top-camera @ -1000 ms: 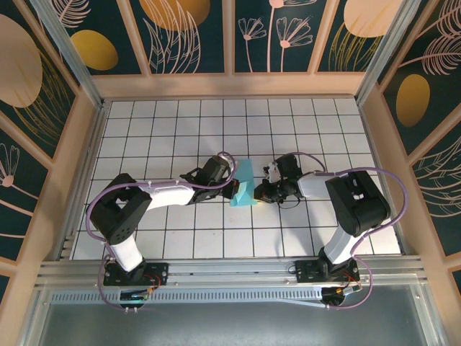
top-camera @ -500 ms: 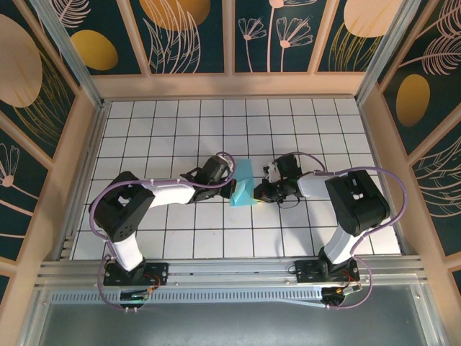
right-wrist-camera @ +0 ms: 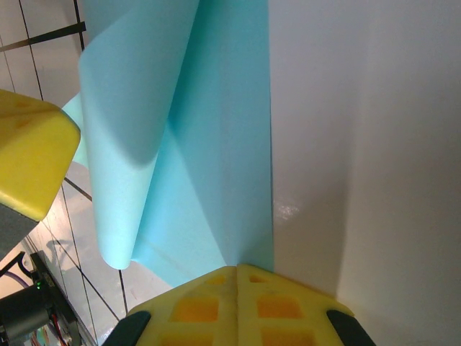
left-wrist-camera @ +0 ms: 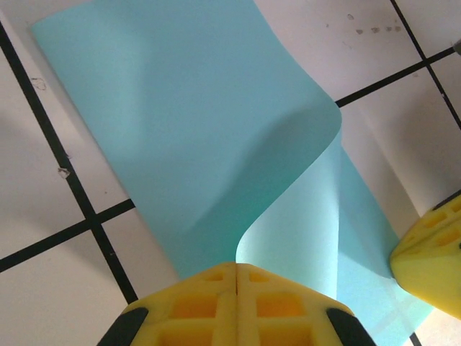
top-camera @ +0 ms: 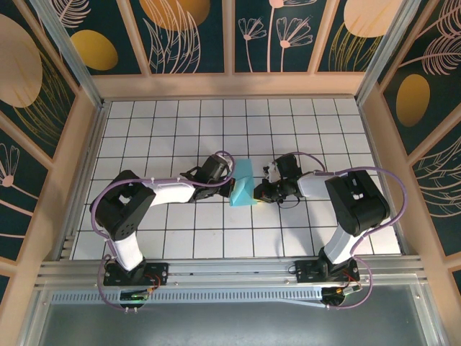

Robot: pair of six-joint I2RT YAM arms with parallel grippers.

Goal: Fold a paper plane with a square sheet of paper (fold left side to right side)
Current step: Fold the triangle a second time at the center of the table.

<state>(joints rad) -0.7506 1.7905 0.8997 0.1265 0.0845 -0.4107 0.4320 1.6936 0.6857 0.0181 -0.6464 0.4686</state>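
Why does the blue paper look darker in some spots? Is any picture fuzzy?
Left wrist view: the square sheet of paper goes darker where it curls over and shades itself. Right wrist view: the curled flap shades the layer under it, and a soft grey shadow lies on the table beside the paper. Top external view: even light, nothing fuzzy.

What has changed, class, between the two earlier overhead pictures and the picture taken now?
Almost nothing. The left arm has shifted very slightly at the elbow. Nothing was visibly taken hold of or let go. The left pincer and right pincer are shut on the square sheet of paper, which has kept its place between them, partly folded over.
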